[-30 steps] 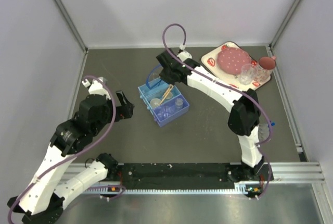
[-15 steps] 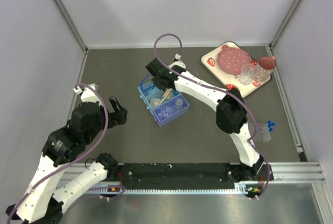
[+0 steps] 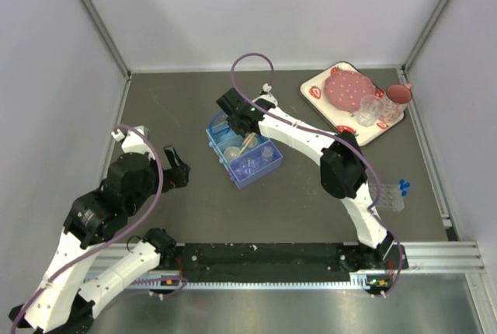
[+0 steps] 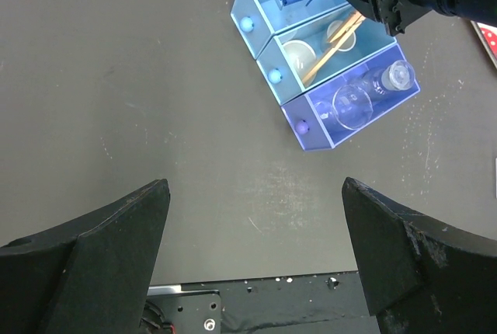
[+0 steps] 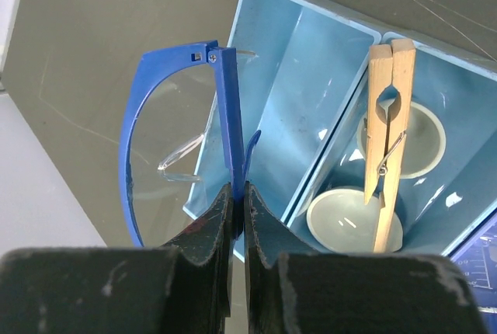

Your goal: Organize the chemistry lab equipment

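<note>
A blue three-compartment organizer (image 3: 259, 171) stands mid-table. My right gripper (image 5: 238, 190) is shut on the temple arm of blue-framed clear safety glasses (image 5: 225, 101), held over the organizer's far compartment (image 5: 295, 78). The middle compartment holds a tan wooden clothespin (image 5: 388, 140) lying over two small clear round dishes (image 5: 353, 221). The near compartment holds clear glassware (image 4: 353, 101). My left gripper (image 4: 256, 186) is open and empty above bare table, left of the organizer (image 4: 326, 78). A clear well rack (image 3: 386, 198) with small blue pieces (image 3: 404, 186) lies at the right.
A white strawberry-print tray (image 3: 314, 90) with a pink plate and glasses sits at the back right. Grey walls enclose the table on three sides. A black rail (image 3: 264, 256) runs along the near edge.
My right gripper has lowered the glasses toward the organizer's far compartment. My left arm has drawn back toward the near left. The well rack now shows at the right.
</note>
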